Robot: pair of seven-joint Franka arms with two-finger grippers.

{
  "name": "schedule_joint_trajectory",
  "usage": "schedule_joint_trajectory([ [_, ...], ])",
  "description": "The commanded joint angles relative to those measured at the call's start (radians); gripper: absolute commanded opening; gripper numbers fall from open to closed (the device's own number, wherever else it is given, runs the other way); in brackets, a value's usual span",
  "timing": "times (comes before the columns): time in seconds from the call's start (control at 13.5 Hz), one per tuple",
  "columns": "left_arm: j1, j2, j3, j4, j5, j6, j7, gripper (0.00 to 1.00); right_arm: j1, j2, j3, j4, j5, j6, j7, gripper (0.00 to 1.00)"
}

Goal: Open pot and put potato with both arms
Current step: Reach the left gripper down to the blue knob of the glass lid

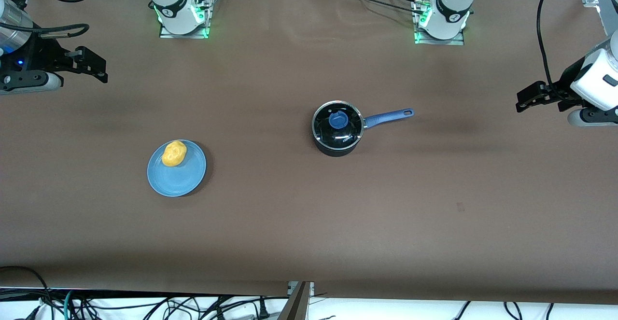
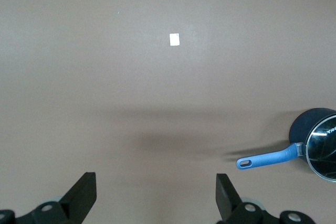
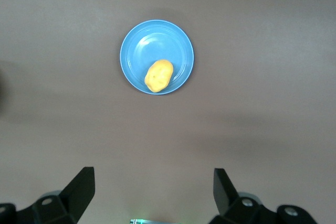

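The black pot (image 1: 333, 150) stands mid-table, its blue handle (image 1: 388, 116) pointing toward the left arm's end. The glass lid with its blue knob (image 1: 338, 118) sits on it. The yellow potato (image 1: 174, 153) lies on a blue plate (image 1: 178, 180) toward the right arm's end. My left gripper (image 1: 520, 99) is open and empty, high over the table's end. In its wrist view (image 2: 156, 187) the pot (image 2: 302, 129) shows at the edge. My right gripper (image 1: 102, 69) is open and empty over the other end. Its wrist view (image 3: 153, 184) shows the potato (image 3: 158, 75) on the plate (image 3: 136, 45).
The brown table carries only the pot and the plate. A small white tag (image 2: 174, 39) lies on the cloth, also faint in the front view (image 1: 460, 207). The arm bases (image 1: 181, 16) (image 1: 442, 20) stand at the table's back edge. Cables hang along the front edge.
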Motion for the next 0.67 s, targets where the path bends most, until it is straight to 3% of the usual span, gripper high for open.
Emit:
schedule_joint_trajectory([
  [0.0, 0.001, 0.006, -0.005, 0.025, 0.007, -0.025, 0.025, 1.00, -0.006, 0.012, 0.008, 0.029, -0.009, -0.010, 0.014, 1.00],
  [0.37, -0.029, 0.009, -0.023, 0.019, -0.002, -0.024, 0.007, 1.00, -0.006, 0.012, 0.008, 0.029, -0.012, -0.010, 0.014, 1.00],
  [0.59, -0.098, 0.035, -0.038, 0.014, -0.089, -0.013, -0.204, 1.00, -0.006, 0.012, 0.008, 0.029, -0.012, -0.010, 0.014, 1.00],
])
